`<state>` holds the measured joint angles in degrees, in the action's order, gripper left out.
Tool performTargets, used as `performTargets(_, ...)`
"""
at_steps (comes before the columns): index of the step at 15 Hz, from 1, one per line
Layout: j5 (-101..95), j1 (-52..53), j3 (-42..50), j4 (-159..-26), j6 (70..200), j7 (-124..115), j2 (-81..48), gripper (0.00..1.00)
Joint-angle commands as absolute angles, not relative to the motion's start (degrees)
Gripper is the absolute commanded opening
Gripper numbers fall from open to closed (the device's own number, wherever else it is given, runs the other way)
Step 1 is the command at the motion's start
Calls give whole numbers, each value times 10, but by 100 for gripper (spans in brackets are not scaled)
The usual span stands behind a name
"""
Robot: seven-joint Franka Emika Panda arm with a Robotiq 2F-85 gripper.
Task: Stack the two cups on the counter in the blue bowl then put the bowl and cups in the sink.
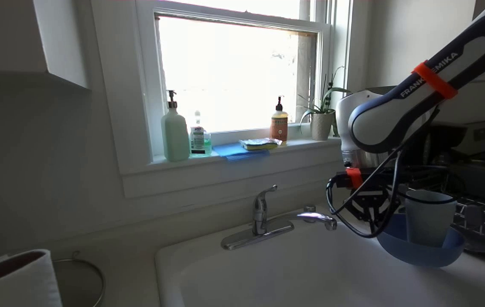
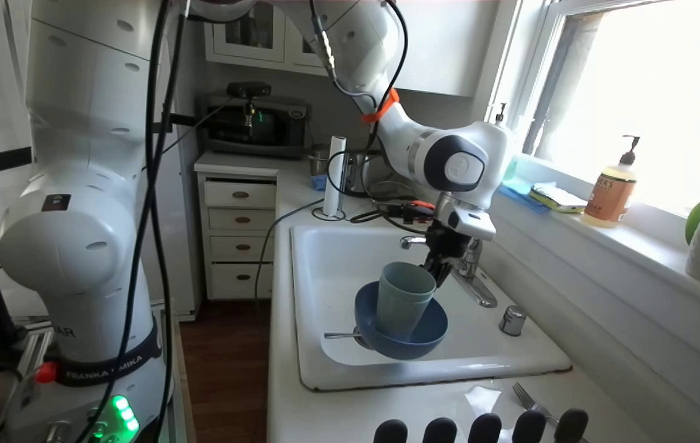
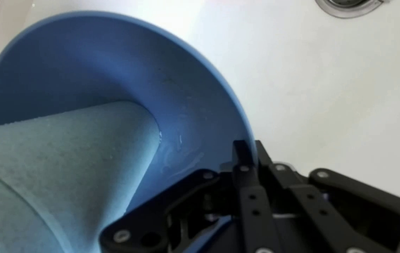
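Observation:
My gripper point(image 3: 252, 147) is shut on the rim of the blue bowl point(image 3: 185, 84), one finger inside the wall and one outside. The two cups point(image 3: 80, 151), pale green-blue, are nested one in the other and lean inside the bowl. In both exterior views the blue bowl point(image 2: 374, 329) point(image 1: 421, 253) with the cups point(image 2: 404, 301) point(image 1: 430, 217) appears over the white sink point(image 2: 319, 271), somewhat tilted; how high its base is cannot be told. The gripper point(image 2: 439, 271) reaches down from the faucet side. The counter point(image 2: 325, 412) runs around the basin.
The chrome faucet point(image 2: 479, 286) stands close behind the gripper, beside a chrome cap point(image 2: 513, 321). A utensil point(image 2: 338, 335) lies in the sink. A fork point(image 2: 531, 400) and several black handles point(image 2: 440, 429) are at the near counter. A dish rack point(image 1: 481, 221) stands beyond the bowl.

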<state>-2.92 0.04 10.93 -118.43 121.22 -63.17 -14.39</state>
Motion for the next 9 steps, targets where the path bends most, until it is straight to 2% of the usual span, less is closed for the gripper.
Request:
performTargets(1,-30,-1,87,-1229,1223,-620,-114,1)
performTargets(9,-21,0,61,-1224,1253,-581,-146,1)
